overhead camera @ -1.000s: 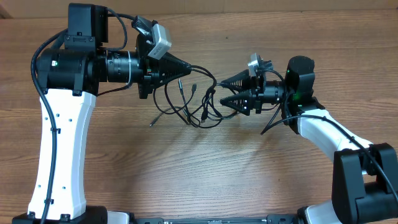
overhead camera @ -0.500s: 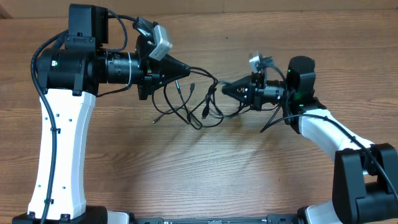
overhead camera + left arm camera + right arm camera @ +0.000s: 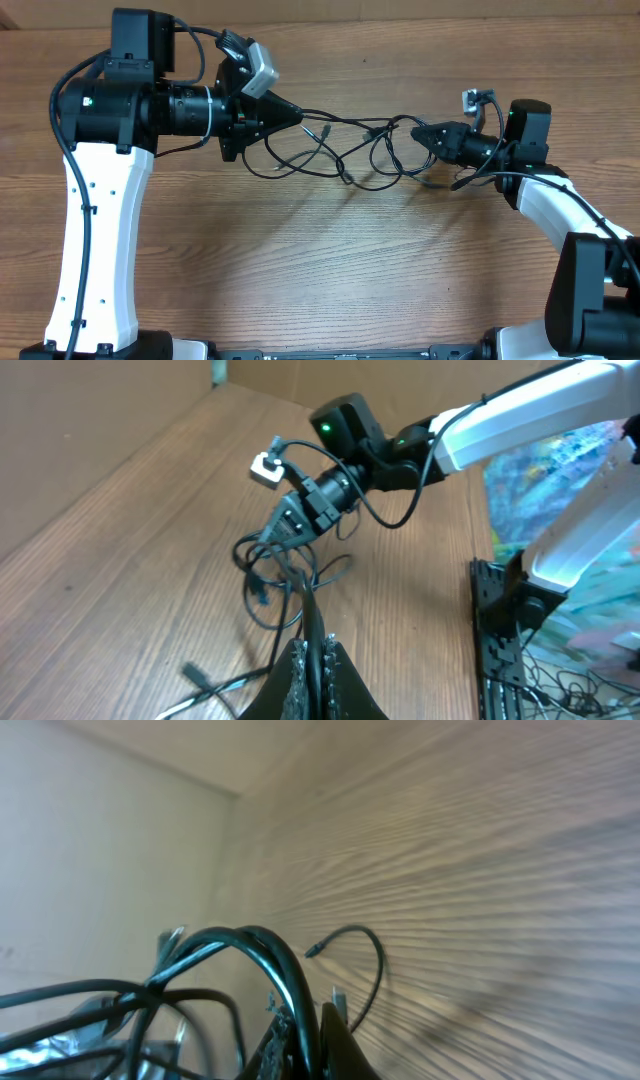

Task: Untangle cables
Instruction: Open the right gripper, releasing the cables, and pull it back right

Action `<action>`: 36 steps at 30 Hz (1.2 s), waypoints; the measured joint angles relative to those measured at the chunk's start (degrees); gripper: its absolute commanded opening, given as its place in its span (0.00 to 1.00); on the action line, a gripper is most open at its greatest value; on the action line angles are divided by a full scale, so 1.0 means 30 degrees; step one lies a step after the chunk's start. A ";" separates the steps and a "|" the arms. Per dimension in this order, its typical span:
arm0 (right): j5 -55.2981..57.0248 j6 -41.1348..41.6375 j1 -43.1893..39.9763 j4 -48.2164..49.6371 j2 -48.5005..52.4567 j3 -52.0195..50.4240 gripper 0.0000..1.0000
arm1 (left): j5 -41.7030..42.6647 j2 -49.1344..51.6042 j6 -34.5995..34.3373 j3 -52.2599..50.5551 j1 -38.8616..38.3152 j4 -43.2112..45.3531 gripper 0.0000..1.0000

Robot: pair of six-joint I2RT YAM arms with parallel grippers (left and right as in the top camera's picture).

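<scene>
Thin black cables (image 3: 345, 150) hang in loose loops, stretched between my two grippers above the wooden table. My left gripper (image 3: 299, 113) is shut on two or more strands; in the left wrist view its jaws (image 3: 318, 652) pinch them between the pads. My right gripper (image 3: 416, 132) is shut on another strand at the tangle's right end, and it also shows in the left wrist view (image 3: 283, 522). In the right wrist view a glossy black cable (image 3: 262, 948) arcs up from the closed jaws (image 3: 308, 1025). A small plug end (image 3: 312, 951) dangles beyond.
The brown wooden table (image 3: 330, 270) runs under both arms, and a loose plug (image 3: 195, 673) hangs above it near the left gripper. The right arm's white link (image 3: 560, 205) and its base (image 3: 510, 610) stand at the right. A cardboard wall (image 3: 400, 8) borders the back.
The right gripper was open beside the tangle; it has shut on a strand and pulled away to the right, drawing the loops out wide. The left gripper stayed put.
</scene>
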 measured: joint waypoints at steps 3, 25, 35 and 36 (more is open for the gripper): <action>0.0605 -0.0095 -0.0503 -0.1078 0.0000 0.0000 0.04 | 0.0073 0.0000 0.0000 0.0000 0.0488 0.0044 0.04; 0.1559 -0.0175 -0.2841 -0.3483 0.0000 0.0000 0.04 | 0.2521 0.0000 -0.0066 0.0000 0.7366 0.0058 0.04; 0.2572 -0.0255 -0.2914 -0.3585 0.0000 0.0000 0.04 | 0.2412 0.0000 -0.0066 0.0000 0.9530 0.0058 0.04; 0.2637 -0.0255 -0.2914 -0.3636 0.0000 0.0000 0.04 | 0.2361 0.0000 -0.0066 0.0000 0.9624 0.0051 0.04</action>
